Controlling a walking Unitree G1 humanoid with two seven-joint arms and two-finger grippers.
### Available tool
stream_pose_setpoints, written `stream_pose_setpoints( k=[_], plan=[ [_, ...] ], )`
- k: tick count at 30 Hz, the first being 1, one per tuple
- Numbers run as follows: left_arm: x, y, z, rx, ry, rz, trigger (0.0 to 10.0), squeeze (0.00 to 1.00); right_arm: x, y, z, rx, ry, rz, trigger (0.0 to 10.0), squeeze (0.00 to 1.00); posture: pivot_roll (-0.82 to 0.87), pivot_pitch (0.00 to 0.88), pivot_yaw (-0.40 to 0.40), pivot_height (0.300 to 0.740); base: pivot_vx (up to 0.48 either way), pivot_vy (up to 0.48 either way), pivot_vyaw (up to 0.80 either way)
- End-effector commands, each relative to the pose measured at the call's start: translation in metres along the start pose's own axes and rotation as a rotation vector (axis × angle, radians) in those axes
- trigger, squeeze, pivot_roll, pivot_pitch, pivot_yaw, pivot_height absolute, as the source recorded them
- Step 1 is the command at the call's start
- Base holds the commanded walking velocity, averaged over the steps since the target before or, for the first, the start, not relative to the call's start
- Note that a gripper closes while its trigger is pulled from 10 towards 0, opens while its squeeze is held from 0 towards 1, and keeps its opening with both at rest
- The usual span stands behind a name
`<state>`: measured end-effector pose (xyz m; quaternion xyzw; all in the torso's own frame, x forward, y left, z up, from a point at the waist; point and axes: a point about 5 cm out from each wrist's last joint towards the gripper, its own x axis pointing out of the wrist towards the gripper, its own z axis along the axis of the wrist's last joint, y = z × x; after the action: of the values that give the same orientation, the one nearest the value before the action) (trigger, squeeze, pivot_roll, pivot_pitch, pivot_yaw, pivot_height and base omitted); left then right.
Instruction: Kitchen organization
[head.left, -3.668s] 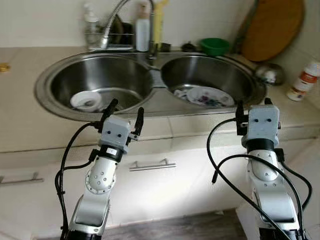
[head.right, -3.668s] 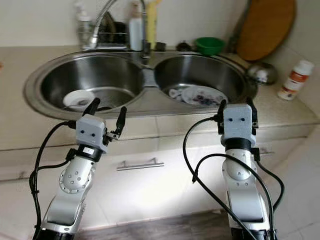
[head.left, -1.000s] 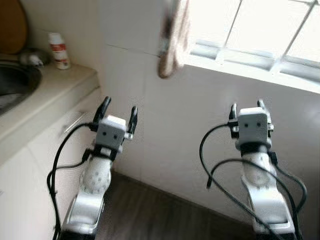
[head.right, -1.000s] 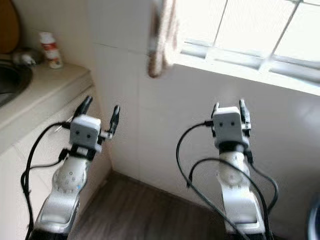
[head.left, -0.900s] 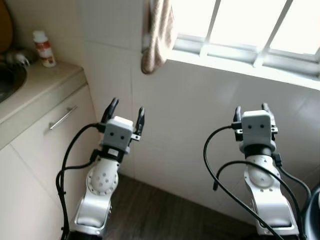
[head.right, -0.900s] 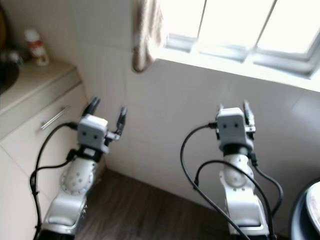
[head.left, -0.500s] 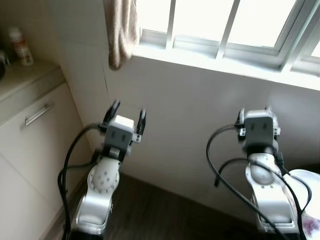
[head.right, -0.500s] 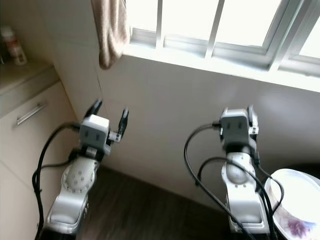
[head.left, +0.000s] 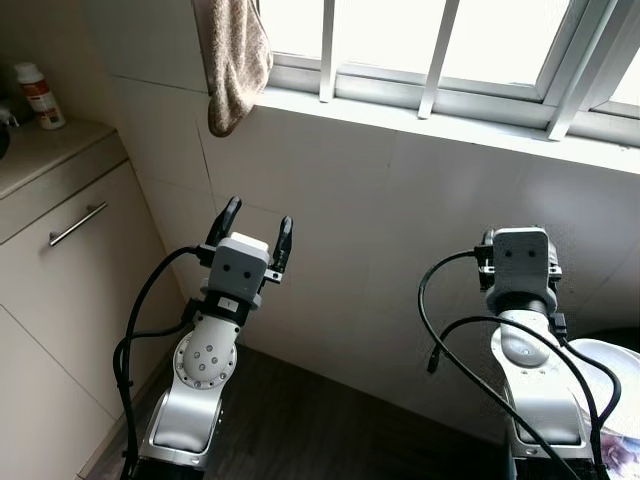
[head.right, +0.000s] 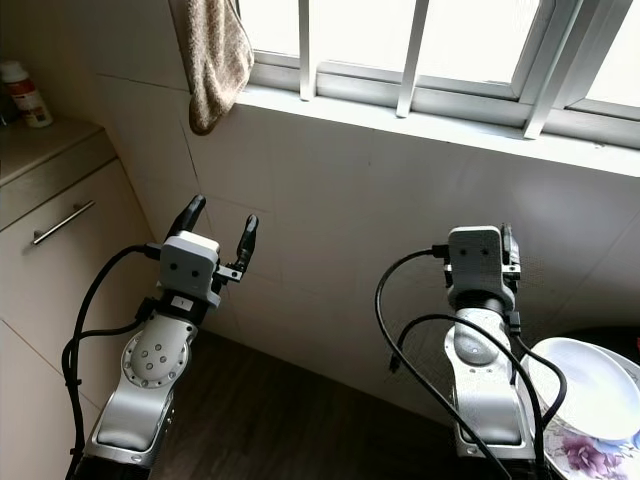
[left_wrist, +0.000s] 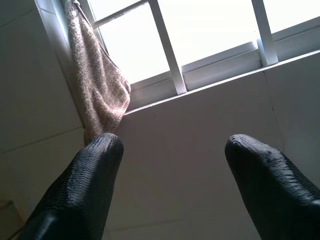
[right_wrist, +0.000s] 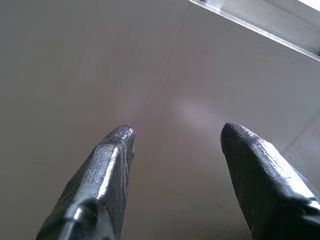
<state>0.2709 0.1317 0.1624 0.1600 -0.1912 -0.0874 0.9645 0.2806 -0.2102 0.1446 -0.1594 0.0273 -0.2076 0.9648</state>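
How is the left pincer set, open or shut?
Open. The left pincer holds nothing; its two black fingers stand well apart, with wall and window showing between them.

A bright barred window (head.left: 450, 40) spans the top, a towel (head.left: 235, 60) hanging at its left; white tiled wall (head.left: 380, 230) below, cabinet (head.left: 60, 260) left, dark floor (head.left: 320, 430).

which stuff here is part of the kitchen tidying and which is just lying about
Likely part of the job:
- floral plate, low at the robot's right
- left pincer, open, empty
- right pincer, open, empty

Just lying about:
- towel hanging by the window
- white bottle on the counter
- cabinet handle
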Motion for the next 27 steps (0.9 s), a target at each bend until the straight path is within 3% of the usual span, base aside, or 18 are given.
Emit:
stream_pose_setpoints(
  k=[1,3,9,12,18,27],
  plan=[
    [0.0,0.001,-0.001,-0.001,0.012,-0.001,10.0,0.0,0.003,-0.005,-0.009,0.02,0.073,-0.028,10.0,0.0,0.03,0.0,-0.046,0.74,0.0,0.0,0.0],
    [0.001,0.001,-0.002,-0.001,0.015,0.002,10.0,0.0,0.006,-0.008,-0.026,0.025,0.179,-0.025,10.0,0.0,0.03,0.0,-0.045,0.74,0.0,0.0,0.0],
    [0.0,0.001,-0.002,0.0,0.018,0.0,10.0,0.0,0.013,-0.026,-0.037,-0.007,0.266,-0.11,10.0,0.0,0.03,0.0,-0.045,0.74,0.0,0.0,0.0],
    [0.0,0.001,-0.002,0.001,0.02,-0.001,10.0,0.0,0.014,-0.031,-0.041,0.026,0.317,-0.149,10.0,0.0,0.03,0.0,-0.044,0.74,0.0,0.0,0.0],
    [0.0,0.001,-0.003,0.002,0.026,-0.003,10.0,0.0,0.012,-0.024,-0.044,0.028,0.338,-0.117,10.0,0.0,0.03,0.0,-0.044,0.74,0.0,0.0,-0.17],
    [-0.001,0.0,-0.004,0.002,0.029,-0.002,10.0,0.0,0.013,-0.018,-0.035,-0.012,0.284,-0.099,10.0,0.0,0.03,0.0,-0.047,0.74,0.0,0.0,-0.78]
  ],
)
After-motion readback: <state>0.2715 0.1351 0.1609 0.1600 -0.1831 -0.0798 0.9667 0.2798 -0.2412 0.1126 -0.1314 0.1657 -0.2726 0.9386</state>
